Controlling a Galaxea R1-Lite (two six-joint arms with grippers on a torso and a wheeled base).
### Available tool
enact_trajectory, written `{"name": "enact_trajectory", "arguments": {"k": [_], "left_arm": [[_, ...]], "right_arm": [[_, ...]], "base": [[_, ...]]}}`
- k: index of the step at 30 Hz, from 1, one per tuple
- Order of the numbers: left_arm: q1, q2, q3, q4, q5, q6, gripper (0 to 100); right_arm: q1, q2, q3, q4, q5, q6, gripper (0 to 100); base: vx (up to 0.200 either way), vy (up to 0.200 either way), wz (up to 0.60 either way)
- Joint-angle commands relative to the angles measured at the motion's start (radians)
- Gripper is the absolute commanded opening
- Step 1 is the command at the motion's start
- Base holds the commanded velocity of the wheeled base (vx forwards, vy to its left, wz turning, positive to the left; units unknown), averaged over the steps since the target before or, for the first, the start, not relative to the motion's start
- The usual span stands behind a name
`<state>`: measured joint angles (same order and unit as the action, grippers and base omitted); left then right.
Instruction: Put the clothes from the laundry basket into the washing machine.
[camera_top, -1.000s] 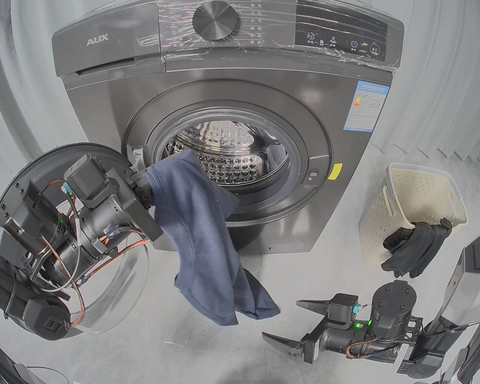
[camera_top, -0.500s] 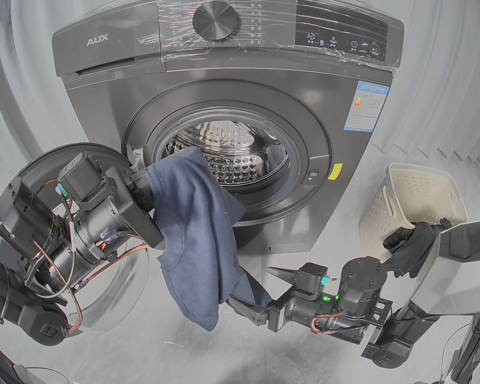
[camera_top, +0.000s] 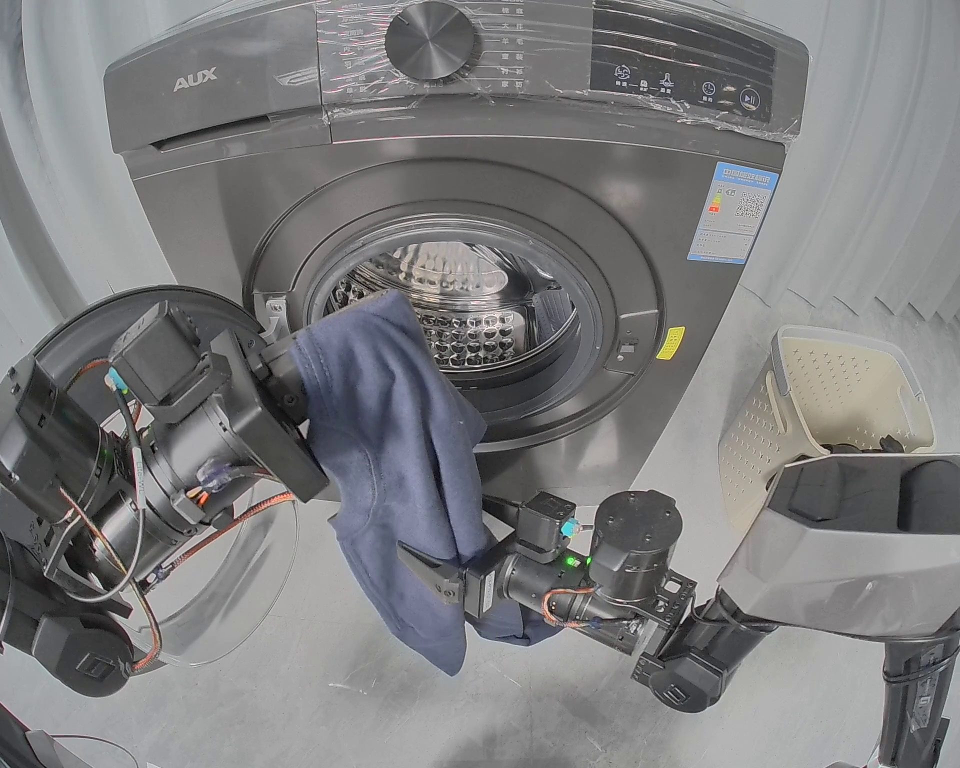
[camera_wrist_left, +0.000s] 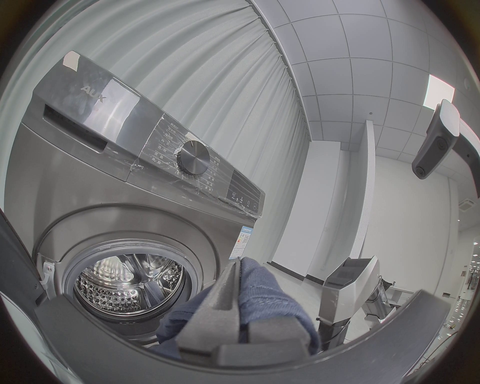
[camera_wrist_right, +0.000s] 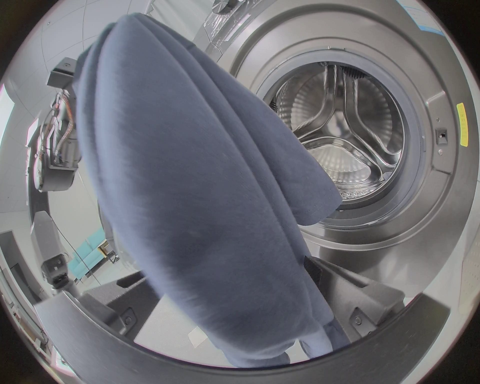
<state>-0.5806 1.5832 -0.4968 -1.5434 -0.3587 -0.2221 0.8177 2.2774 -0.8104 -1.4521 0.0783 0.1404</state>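
A grey front-loading washing machine stands with its round glass door swung open to the left and its steel drum exposed. A cream perforated plastic laundry basket sits to its right, partly hidden by the right arm. The dark blue cloth garment hangs outside the drum, covering the left part of the opening. Its long axis is vertical and its lower end points down. The left gripper is clamped on its top. The right gripper is spread wide, one finger either side of its lower part.
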Motion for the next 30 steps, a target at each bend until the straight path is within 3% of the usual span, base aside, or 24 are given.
{"name": "enact_trajectory", "arguments": {"k": [1,12,13,20,30], "left_arm": [[-0.004,-0.015,0.000,0.000,0.000,0.000,0],[-0.002,-0.020,-0.002,0.002,0.000,0.000,0],[-0.002,-0.020,-0.002,0.002,0.000,0.000,0],[0.022,0.006,0.014,0.003,0.000,0.000,0],[0.122,0.164,0.089,-0.006,-0.009,0.003,0]], "right_arm": [[-0.032,0.083,-0.075,0.004,0.000,-0.007,100],[-0.040,0.126,-0.131,0.004,-0.015,-0.002,100],[-0.041,0.125,-0.130,0.004,-0.020,-0.002,0],[-0.072,0.028,-0.085,0.004,-0.060,0.008,0],[-0.143,-0.200,0.002,0.029,-0.111,0.025,0]], "base": [[0.000,0.000,0.00],[0.000,0.000,0.00],[0.000,0.000,0.00],[0.000,0.000,0.00],[0.000,0.000,0.00]]}}
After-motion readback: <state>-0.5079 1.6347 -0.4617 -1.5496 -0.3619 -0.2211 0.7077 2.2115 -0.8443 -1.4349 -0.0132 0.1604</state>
